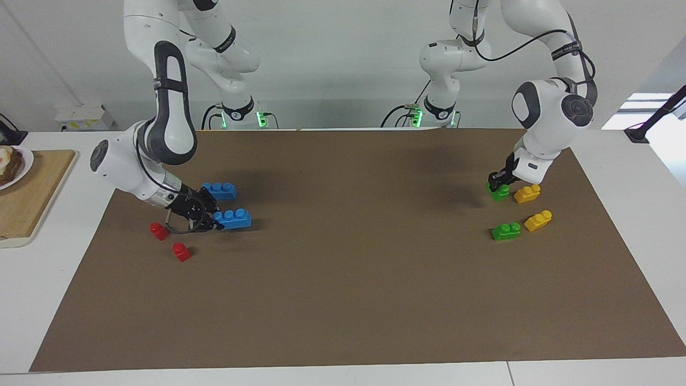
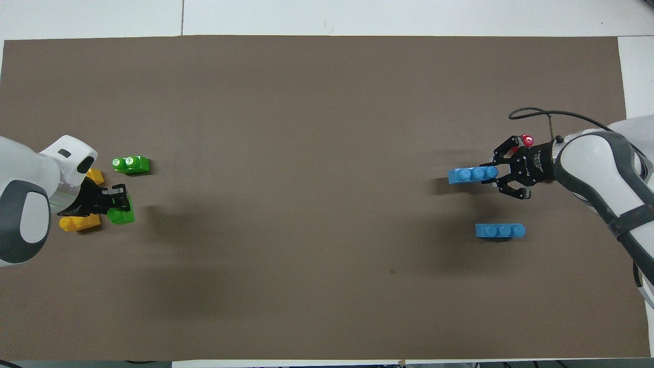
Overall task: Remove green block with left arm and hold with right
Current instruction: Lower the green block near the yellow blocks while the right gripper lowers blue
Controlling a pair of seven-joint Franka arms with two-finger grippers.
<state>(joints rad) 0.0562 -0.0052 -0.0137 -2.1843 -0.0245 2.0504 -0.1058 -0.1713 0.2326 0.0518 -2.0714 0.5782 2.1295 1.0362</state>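
Observation:
Two green blocks are at the left arm's end of the brown mat. My left gripper (image 1: 500, 181) (image 2: 118, 199) holds up the one nearer to the robots (image 1: 501, 193) (image 2: 122, 216), its fingers closed narrowly on it; the block is above the mat. The other green block (image 1: 506, 231) (image 2: 131, 164) lies free, farther from the robots. My right gripper (image 1: 215, 212) (image 2: 498, 171) is low at the right arm's end, fingers closed narrowly on the end of a blue three-stud brick (image 1: 234, 219) (image 2: 471, 175).
Two yellow bricks (image 1: 527, 193) (image 1: 538, 220) lie beside the green blocks. A second blue brick (image 1: 220, 190) (image 2: 499, 231) and two red bricks (image 1: 158, 230) (image 1: 181, 251) lie near the right gripper. A wooden board (image 1: 32, 203) with a plate sits off the mat.

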